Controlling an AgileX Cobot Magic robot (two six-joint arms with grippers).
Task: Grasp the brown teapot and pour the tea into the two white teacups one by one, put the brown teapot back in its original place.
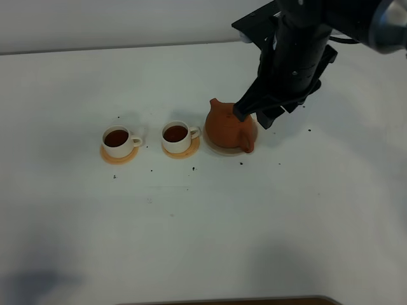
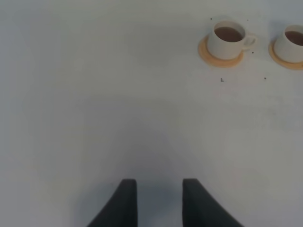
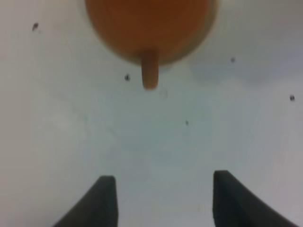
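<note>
The brown teapot (image 1: 227,128) stands on the pale beige saucer (image 1: 220,150), spout to the left, handle to the front right. It shows blurred in the right wrist view (image 3: 149,28), handle toward the camera. My right gripper (image 3: 158,198) is open and empty, hovering just behind and to the right of the teapot (image 1: 259,114). Two white teacups, one (image 1: 119,141) at left and one (image 1: 177,136) beside the teapot, hold dark tea and stand on orange-tan coasters. They also show in the left wrist view (image 2: 229,39) (image 2: 293,43). My left gripper (image 2: 155,198) is open and empty, out of the exterior view.
The white table (image 1: 203,229) carries scattered dark specks (image 1: 242,163) around the teapot and cups. A dark strip (image 1: 254,300) runs along the table's front edge.
</note>
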